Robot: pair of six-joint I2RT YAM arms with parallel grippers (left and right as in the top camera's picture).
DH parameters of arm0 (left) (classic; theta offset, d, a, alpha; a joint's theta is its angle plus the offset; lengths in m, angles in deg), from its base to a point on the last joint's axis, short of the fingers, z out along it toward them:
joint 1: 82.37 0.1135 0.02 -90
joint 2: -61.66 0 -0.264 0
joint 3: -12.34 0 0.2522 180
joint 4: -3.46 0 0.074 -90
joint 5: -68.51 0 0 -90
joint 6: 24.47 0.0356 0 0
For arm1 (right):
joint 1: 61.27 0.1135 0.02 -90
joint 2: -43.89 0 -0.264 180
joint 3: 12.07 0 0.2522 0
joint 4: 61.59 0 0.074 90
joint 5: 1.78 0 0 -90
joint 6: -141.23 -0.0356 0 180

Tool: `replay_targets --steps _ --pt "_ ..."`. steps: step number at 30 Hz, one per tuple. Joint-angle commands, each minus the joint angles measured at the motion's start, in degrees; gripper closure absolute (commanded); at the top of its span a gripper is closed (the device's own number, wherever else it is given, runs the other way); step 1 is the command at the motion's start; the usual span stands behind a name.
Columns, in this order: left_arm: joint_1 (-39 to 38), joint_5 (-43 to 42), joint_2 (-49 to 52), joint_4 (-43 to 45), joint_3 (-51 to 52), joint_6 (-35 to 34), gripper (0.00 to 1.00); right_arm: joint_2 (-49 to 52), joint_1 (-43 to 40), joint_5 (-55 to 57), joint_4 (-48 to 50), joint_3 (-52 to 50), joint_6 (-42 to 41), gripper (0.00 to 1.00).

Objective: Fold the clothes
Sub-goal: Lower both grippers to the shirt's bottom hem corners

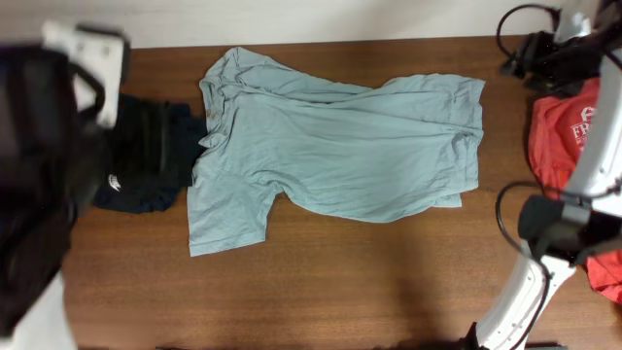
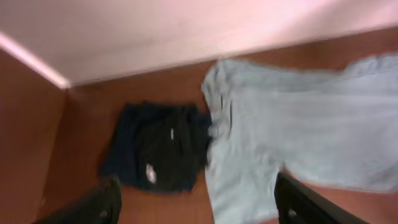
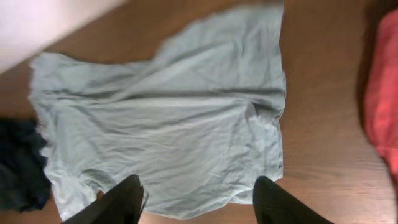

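Overhead view, stock as I read it from my station.

- Item 1: pale grey-blue T-shirt (image 1: pixel 340 146). It is spread across the middle of the tabletop (image 1: pixel 340 292), collar left and hem right. It is creased and not yet folded, and one sleeve (image 1: pixel 225 219) points toward the near edge.
- Item 2: navy T-shirt (image 1: pixel 146 160). It is bunched at the left, touching the collar side of item 1.
- Item 3: red T-shirt (image 1: pixel 564 126). It is heaped at the right edge, close beside the right arm (image 1: pixel 544 262).
- Item 4: left claw (image 2: pixel 198 186). Its jaws are wide and hold nothing, above the line where navy meets grey-blue. Its own view is blurred.
- Item 5: right claw (image 3: pixel 199 186). Its jaws are wide and empty, hovering over bare table just right of item 1.

Hazards, in my judgement:

- A pinch at the collar side may gather navy cloth as well, because the two shirts touch there.
- Folding over the present creases would likely leave a lopsided stack with trapped ridges.
- A pinch at the rumpled hem may catch one layer only, and the shirt would peel open when lifted.
- A right arm swing could drag item 3.
- The blur on the left makes any aimed descent there doubtful.
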Motion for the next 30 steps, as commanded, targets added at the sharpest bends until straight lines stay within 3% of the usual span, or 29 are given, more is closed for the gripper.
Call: replay_targets --steps 1,9,12,15,21,24,26,28,30 --pt "0.26 1.81 -3.08 -0.07 11.06 -3.89 0.21 -9.55 2.71 1.4 -0.44 1.51 0.13 0.35" --pt "0.26 -2.21 -5.33 2.78 33.31 -5.49 0.21 -25.44 17.14 11.41 -0.44 -10.36 -4.7 0.29" --pt "0.26 -4.42 -5.33 7.74 40.24 -5.49 0.21 -32.54 24.2 25.09 -0.44 -20.59 -11.13 0.26" --pt "0.26 -5.88 -5.33 13.4 46.71 -5.49 0.17 -37.33 27.98 33.38 -0.13 -33.14 -17.79 0.15" --pt "0.24 -6.38 -4.68 20.44 58.12 -5.49 0.15 -38.4 23.69 29.42 11.76 -62.82 -17.2 0.02" --pt "0.24 -8.7 -4.0 23.17 62.9 -5.49 0.15 -36.28 19.15 20.85 22.12 -77.13 -15.45 0.06" --pt "0.24 -10.19 -3.56 24.79 65.77 -5.49 0.15 -34.05 15.69 15.21 28.13 -84.11 -15.17 0.17" --pt "0.24 -10.4 -3.06 26.05 67.89 -5.46 0.15 -31.76 12.39 11.23 32.2 -88.46 -14.67 0.33" --pt "0.24 -10.43 -2.36 27.19 69.64 -5.49 0.15 -29.38 8.94 7.34 35.32 -91.17 -14.58 0.38"
